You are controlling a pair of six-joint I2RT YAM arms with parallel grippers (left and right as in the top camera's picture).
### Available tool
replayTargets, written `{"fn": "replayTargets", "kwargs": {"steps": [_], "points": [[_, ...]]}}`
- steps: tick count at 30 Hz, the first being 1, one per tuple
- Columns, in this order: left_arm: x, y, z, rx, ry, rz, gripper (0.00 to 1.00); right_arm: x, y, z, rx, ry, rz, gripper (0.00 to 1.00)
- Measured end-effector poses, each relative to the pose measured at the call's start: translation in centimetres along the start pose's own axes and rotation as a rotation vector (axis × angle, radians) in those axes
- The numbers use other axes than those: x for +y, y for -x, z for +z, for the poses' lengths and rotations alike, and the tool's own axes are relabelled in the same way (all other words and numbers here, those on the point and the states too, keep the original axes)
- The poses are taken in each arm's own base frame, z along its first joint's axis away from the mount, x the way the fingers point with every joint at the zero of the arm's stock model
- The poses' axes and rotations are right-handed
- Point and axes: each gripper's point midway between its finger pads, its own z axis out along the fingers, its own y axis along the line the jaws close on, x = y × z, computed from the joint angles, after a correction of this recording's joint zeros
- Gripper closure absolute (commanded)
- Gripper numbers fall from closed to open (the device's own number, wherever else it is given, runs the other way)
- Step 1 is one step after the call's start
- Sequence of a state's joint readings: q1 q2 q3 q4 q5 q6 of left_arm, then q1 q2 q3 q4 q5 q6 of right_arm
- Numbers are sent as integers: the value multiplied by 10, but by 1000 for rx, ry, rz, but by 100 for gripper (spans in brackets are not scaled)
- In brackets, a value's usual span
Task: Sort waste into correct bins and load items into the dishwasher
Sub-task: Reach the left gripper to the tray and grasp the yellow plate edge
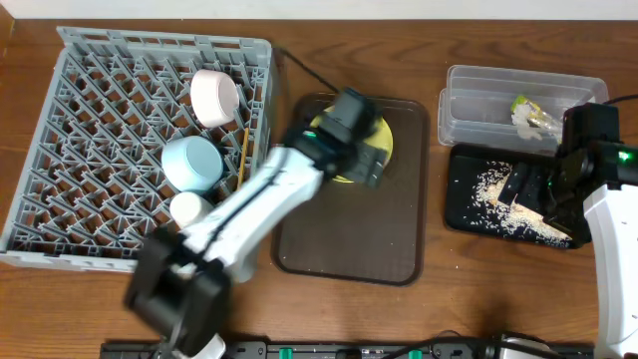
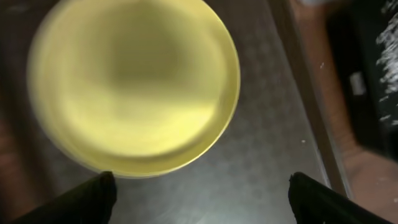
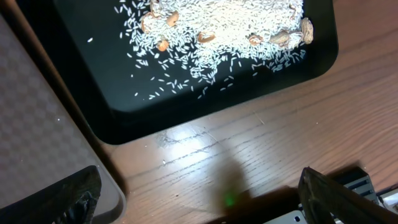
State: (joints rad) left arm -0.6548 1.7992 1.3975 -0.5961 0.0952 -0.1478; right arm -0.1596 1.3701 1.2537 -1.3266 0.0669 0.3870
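Note:
The yellow plate [image 1: 387, 140] lies on the dark brown serving tray [image 1: 349, 239]. My left gripper [image 1: 361, 150] hovers over the plate, open and empty. In the left wrist view the plate [image 2: 134, 84] fills the frame ahead of the open jaws [image 2: 202, 193]. The grey dish rack [image 1: 90, 150] holds the white bowl [image 1: 214, 97], the light blue bowl [image 1: 191, 163] and the chopsticks [image 1: 242, 155]. The clear tub [image 1: 478, 105] holds the green-yellow wrapper [image 1: 533, 115]. The black tray [image 1: 469, 204] holds rice crumbs [image 3: 217, 31]. My right gripper [image 1: 538, 189] is open and empty at the black tray's edge [image 3: 199, 193].
A small white round object [image 1: 189, 207] sits in the rack's front part. The serving tray's corner [image 3: 37, 124] lies just left of the black tray [image 3: 112, 93], with a strip of wooden table between them. Cables run along the table's front edge.

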Motion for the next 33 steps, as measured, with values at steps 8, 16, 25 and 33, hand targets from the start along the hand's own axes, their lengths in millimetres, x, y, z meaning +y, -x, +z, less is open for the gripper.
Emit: {"fn": "replayTargets", "kwargs": {"steps": [8,16,25,33], "points": [[-17,-28,69,82,116,196,23,0,-1,0,3,3,-1,1],[-5,-36,92,108,204,281,41,0,-1,0,5,2,-1,1],[5,-39,100,120,259,300,76,1,-2,0,7,4,-1,1],[12,-39,99,122,315,341,92,0,-2,0,11,3,-2,1]]}}
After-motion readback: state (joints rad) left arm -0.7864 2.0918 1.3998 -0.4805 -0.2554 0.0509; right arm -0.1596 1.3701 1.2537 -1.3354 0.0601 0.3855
